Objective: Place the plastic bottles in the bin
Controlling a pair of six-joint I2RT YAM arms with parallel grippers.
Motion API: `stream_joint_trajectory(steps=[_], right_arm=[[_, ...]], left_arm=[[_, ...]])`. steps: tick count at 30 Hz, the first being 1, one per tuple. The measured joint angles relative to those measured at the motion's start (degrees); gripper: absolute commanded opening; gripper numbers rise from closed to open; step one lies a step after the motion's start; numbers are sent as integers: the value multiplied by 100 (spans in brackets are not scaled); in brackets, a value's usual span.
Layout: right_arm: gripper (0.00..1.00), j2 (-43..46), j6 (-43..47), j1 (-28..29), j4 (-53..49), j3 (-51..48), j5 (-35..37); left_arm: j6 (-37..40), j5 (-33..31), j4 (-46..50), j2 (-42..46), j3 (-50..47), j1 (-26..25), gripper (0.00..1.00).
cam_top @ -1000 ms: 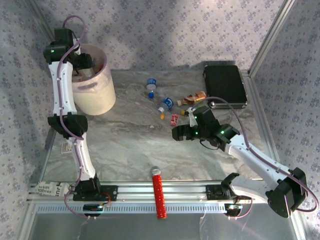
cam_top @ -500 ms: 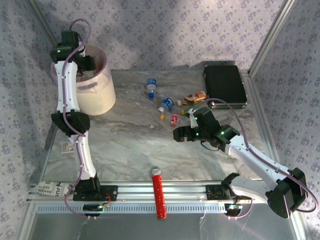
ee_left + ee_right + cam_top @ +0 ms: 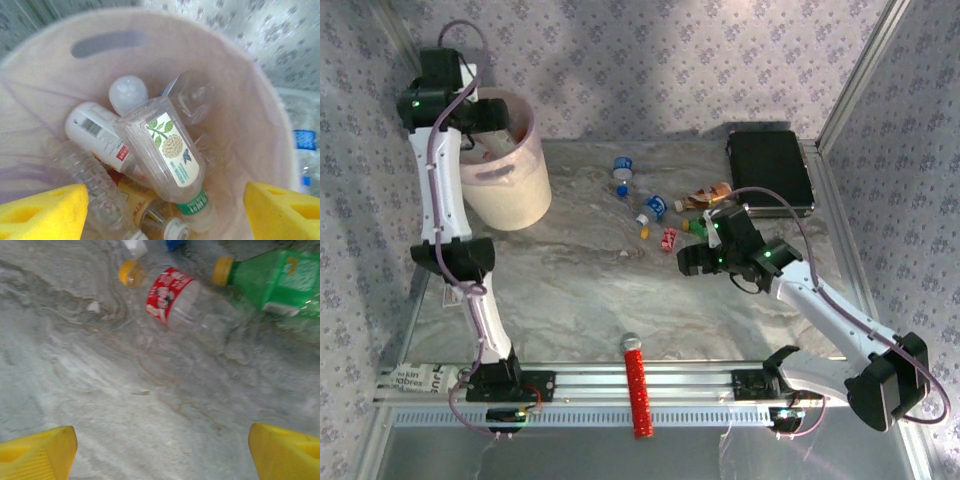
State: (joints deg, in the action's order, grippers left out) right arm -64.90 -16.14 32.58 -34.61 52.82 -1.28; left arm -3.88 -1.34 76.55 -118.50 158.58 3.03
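The right fingers (image 3: 35, 455) stand wide apart with nothing between them. The right gripper (image 3: 160, 440) hangs low over bare table (image 3: 125, 405). Ahead of it, clear of both fingers, the red-label bottle (image 3: 175, 300) lies on its side, with its yellow cap to the left in the wrist view. The green bottle (image 3: 272, 282) lies just beside it, though I cannot tell whether the two touch. From above, a few more loose bottles (image 3: 652, 208) lie further back, between the bin (image 3: 520, 190) and the black case (image 3: 770, 170).

The left fingers (image 3: 40, 212) are spread equally wide and hold nothing. The left gripper (image 3: 485, 118) hovers over the mouth of the bin at the table's far left. Inside is a heap of bottles, with the leaf-label bottle (image 3: 167, 150) on top.

The step in hand looks like the right arm's reach for its next pick, most likely the red-label bottle. The task seems about half done.

That bottle lies roughly along the line between the fingers. The next move probably calls for a wrist turn so the jaws close across its body. The gripper must then go forward and down until the fingers straddle the bottle. It should keep off the green bottle, which could be nudged or caught in the same grasp.
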Motion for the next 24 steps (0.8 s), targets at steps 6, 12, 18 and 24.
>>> stream_joint_trajectory(steps=[6,12,18,24], right_arm=[[94,-173,780,-59,120,-2,323],[96,-601,1784,-232,358,7,109],[86,-1185,2715,-422,490,203,-299],[87,-2087,3366,-540,511,713,-444]], left_arm=[[26,-96,17,903,-15,-442,86],[39,-175,160,1523,-293,-1478,86],[-149,-92,-1141,3327,-3515,-2424,85],[-970,258,-2643,4946,-6301,-2433,85]])
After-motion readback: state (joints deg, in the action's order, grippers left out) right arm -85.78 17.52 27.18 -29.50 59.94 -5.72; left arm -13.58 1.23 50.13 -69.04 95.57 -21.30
